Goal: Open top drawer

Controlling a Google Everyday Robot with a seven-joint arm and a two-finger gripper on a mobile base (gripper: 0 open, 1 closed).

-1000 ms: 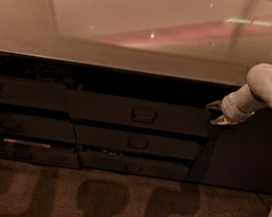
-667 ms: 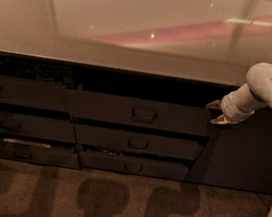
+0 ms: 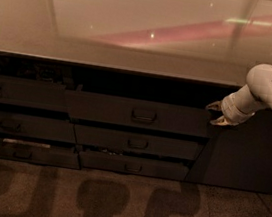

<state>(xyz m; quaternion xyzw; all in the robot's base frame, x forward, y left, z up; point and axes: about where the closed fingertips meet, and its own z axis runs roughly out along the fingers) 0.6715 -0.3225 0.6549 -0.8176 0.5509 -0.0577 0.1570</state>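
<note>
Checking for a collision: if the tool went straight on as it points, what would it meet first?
The tool, open just right of the top drawer, points left. It would probably meet that drawer's right edge first, though depth is unclear.

an office-style workroom with a built-in counter

a long pale countertop [image 3: 136,35] shines with reflected ceiling lights. beneath it run stacked rows of dark drawers [image 3: 22,125] with small loop handles, and the floor [image 3: 112,203] looks like speckled carpet. a white robot arm [image 3: 270,89] reaches in from the right, its gripper [image 3: 215,114] at the drawers' right end, fingers spread.
</note>
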